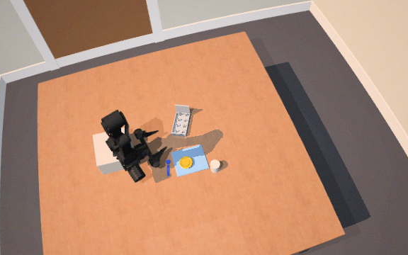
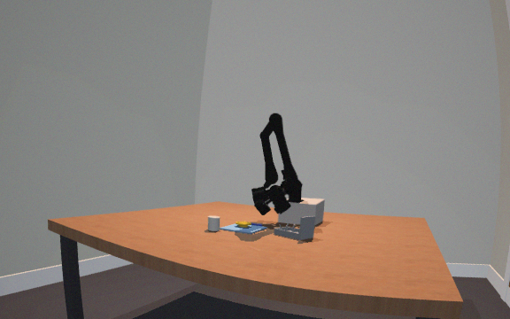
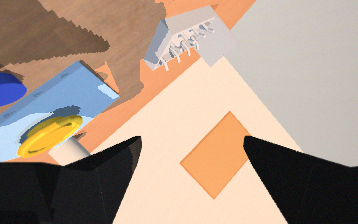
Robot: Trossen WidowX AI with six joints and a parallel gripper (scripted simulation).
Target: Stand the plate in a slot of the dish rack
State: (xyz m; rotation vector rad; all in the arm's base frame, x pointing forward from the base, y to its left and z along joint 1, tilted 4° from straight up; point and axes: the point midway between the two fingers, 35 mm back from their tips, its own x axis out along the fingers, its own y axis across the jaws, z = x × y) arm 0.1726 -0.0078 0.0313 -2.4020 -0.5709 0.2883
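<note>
A yellow plate (image 1: 186, 162) (image 2: 243, 224) (image 3: 50, 134) lies flat on a light blue mat (image 1: 197, 152) (image 2: 257, 229) (image 3: 75, 87). The grey dish rack (image 1: 182, 122) (image 2: 297, 230) (image 3: 185, 42) stands on the table behind the mat, apart from it. My gripper (image 1: 162, 140) (image 2: 272, 209) (image 3: 192, 141) is open and empty. It hangs above the table beside the mat, between the arm's base and the plate, and touches nothing.
A white cup (image 1: 214, 166) (image 2: 213, 223) (image 3: 72, 152) stands just past the mat on the far side from the arm. A blue spoon (image 1: 168, 167) (image 3: 0, 90) lies on the table just off the mat's near side. The arm's white base box (image 1: 103, 156) (image 2: 308, 210) sits behind the gripper.
</note>
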